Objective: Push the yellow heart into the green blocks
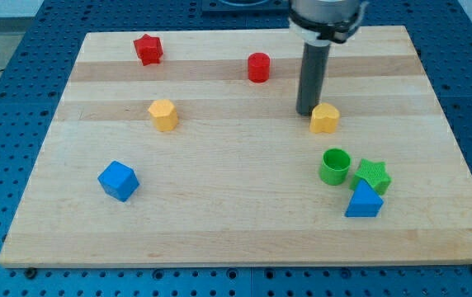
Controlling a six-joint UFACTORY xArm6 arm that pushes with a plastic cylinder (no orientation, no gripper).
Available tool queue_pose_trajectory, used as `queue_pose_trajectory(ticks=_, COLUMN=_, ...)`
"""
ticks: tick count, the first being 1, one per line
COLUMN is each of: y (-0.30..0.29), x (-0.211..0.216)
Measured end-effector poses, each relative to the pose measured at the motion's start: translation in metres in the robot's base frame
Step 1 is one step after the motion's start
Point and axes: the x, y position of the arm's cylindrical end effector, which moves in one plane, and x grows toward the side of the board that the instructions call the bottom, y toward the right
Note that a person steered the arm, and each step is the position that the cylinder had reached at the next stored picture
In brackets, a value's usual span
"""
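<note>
Camera view, single moment — our tip (305,112) rests on the tabletop (219,214), touching or just beside the yellow heart (325,119) on its upper-left flank. There are no jaws on this rig, only the bare rod, so nothing is open or clamped. The heart sits right of centre; the green cylinder (335,166) and green star (373,176) lie below it, toward the view's bottom, slightly right, with a gap between. We judge a push down-view and a touch rightward should carry it in. A blue triangle (363,200) touches the greens from below and may get shoved. Light wooden boards, smooth; around them a blue perforated bench. Elsewhere: yellow hexagon (162,115), blue cube (119,180), red star (148,49), red cylinder (258,67).
</note>
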Motion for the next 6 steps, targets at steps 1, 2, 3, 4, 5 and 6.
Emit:
queue_pose_trajectory(ticks=1, y=-0.006, x=0.057)
queue_pose_trajectory(ticks=2, y=-0.017, x=0.053)
queue_pose_trajectory(ticks=3, y=-0.032, x=0.006)
queue_pose_trajectory(ticks=4, y=-0.019, x=-0.008)
queue_pose_trajectory(ticks=5, y=-0.019, x=-0.008)
queue_pose_trajectory(ticks=6, y=-0.013, x=-0.018)
